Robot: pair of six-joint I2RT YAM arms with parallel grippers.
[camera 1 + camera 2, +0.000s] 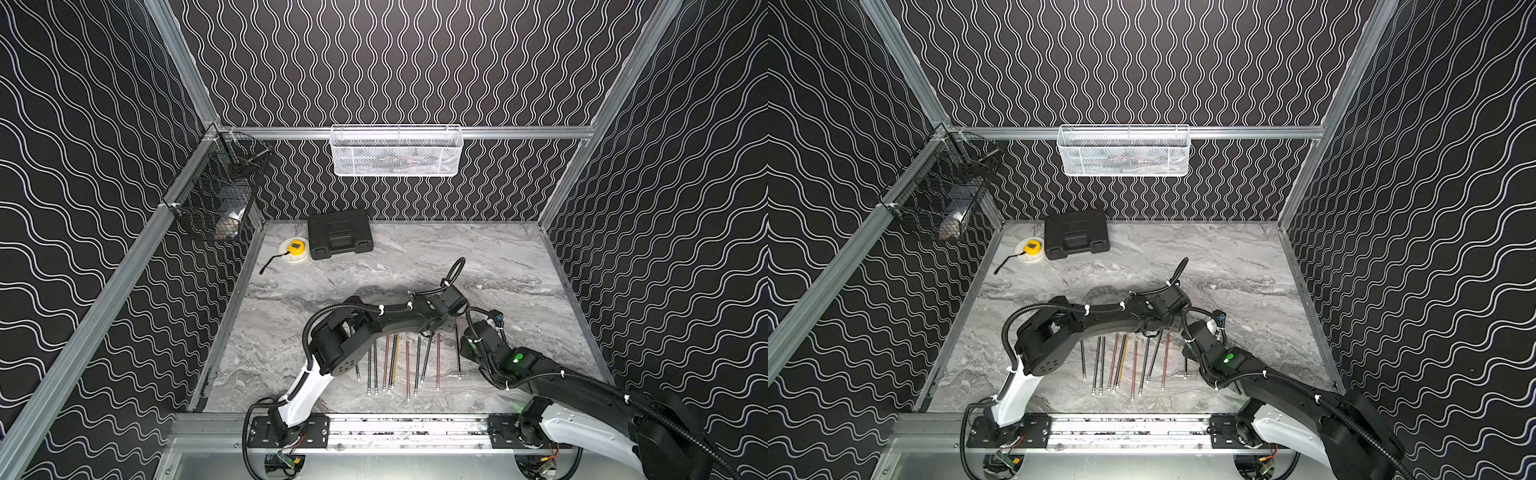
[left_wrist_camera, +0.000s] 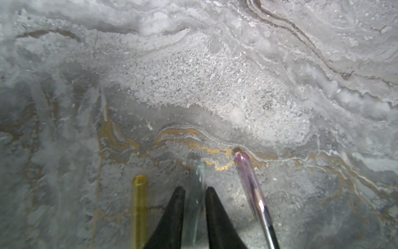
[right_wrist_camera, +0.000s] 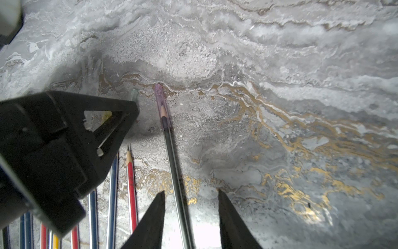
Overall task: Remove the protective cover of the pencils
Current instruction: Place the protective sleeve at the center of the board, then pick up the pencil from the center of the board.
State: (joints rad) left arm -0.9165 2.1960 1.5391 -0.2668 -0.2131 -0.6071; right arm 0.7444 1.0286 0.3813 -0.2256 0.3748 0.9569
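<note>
Row of pencils (image 1: pixel 407 361) lying side by side on the desk (image 1: pixel 415 257). The left tool (image 2: pixel 195 189) is narrow, with a clear cover (image 2: pixel 196 172) between its tips; you cannot tell whether it grips. The right tool (image 3: pixel 190 191) is part-open, straddling the black pencil (image 3: pixel 174 161). Clamp that shaft firmly, then pull its purple cover (image 3: pixel 160 97) straight off.

Thin black, red and yellow pencils (image 1: pixel 407 365) side by side, roughly parallel

Black walls (image 1: pixel 415 62) with white wavy lines stand around a grey marble bench (image 1: pixel 498 257). A white mesh basket (image 1: pixel 395 129) hangs at 12 o'clock and seems to hold some things; a black wire basket (image 1: pixel 199 208) hangs at 10 o'clock.
</note>
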